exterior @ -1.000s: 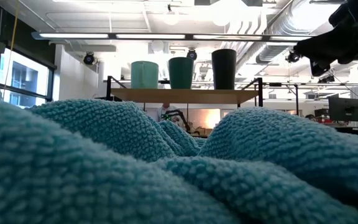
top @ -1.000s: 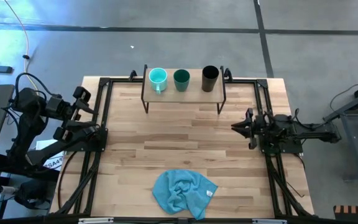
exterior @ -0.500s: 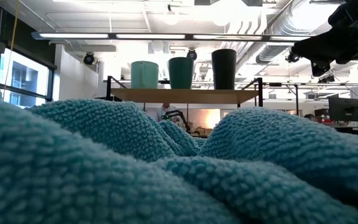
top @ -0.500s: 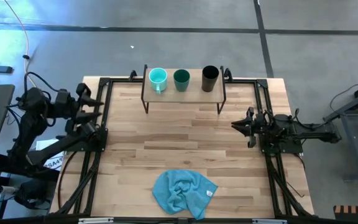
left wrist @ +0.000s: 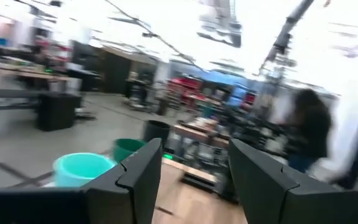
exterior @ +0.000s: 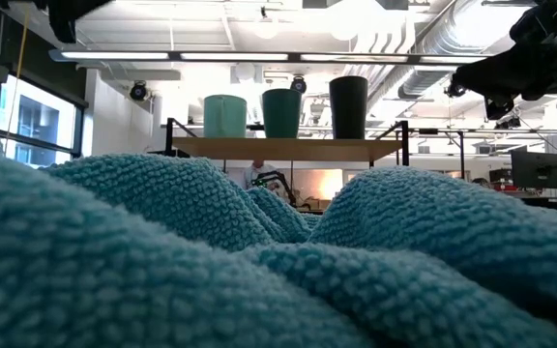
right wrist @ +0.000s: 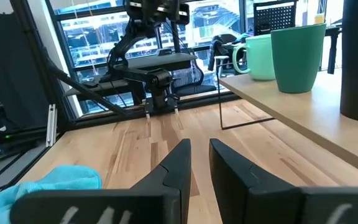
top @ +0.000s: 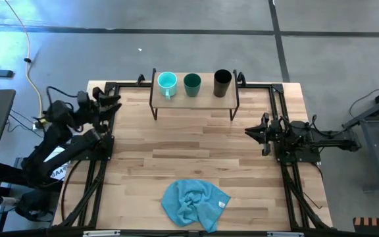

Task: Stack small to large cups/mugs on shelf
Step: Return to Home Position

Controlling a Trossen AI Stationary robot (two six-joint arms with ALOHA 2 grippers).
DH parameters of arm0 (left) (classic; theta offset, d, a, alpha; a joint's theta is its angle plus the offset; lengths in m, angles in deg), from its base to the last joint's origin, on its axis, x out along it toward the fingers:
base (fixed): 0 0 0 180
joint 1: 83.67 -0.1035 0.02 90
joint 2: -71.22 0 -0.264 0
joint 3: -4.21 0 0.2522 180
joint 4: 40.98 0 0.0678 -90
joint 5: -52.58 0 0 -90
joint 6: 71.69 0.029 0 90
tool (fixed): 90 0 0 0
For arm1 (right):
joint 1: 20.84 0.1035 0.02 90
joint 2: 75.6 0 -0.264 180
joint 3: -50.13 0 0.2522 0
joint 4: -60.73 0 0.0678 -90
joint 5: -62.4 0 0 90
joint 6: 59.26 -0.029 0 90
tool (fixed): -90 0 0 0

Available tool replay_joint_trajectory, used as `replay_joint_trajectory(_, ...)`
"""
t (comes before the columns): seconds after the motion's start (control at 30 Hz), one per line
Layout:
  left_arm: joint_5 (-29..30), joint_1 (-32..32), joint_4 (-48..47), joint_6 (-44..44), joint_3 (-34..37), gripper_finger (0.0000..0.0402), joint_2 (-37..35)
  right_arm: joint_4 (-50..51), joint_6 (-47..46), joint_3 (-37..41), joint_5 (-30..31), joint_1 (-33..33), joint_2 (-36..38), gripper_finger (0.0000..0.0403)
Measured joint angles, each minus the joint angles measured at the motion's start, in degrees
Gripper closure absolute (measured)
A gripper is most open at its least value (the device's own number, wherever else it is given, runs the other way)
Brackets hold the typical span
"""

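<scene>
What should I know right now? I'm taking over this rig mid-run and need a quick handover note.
Left gripper: open, empty, at the left edge of the table, near the shelf.
Right gripper: slightly open, empty, at the right edge.
On the shelf, upright in a row: turquoise mug, teal cup, black cup, shortest to tallest.
Done: placing, it seems.
Left: probably only parking the arms.
</scene>
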Motion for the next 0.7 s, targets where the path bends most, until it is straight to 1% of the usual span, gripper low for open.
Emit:
replay_joint_trajectory(0.07, 4.3, 0.0, 1.7, 0.0, 2.0, 0.0227, 0.0, 0.0, -0.2, 0.0, 0.0, 0.0, 0.0, 0.0353)
replay_joint_trajectory(0.13, 7.1, 0.0, 4.3, 0.5, 4.6, 0.0227, 0.1, 0.0, -0.3, 0.0, 0.1, 0.0, 0.0, 0.0353)
replay_joint_trajectory(0.3, 6.1, 0.0, 10.7, 4.5, 10.2, 0.0227, 0.1, 0.4, -2.0, 0.0, 0.7, 0.0, 0.0, 0.0353)
replay_joint_trajectory(0.53, 5.1, 0.0, 16.0, 5.1, 15.3, 0.0227, 0.1, 0.4, -4.9, 0.0, 1.0, 0.0, 0.0, 0.0353)
replay_joint_trajectory(0.7, 8.1, 0.0, 17.4, 6.7, 17.5, 0.0227, 0.1, 0.4, -6.6, 0.0, 4.7, 0.0, 0.0, 0.0353)
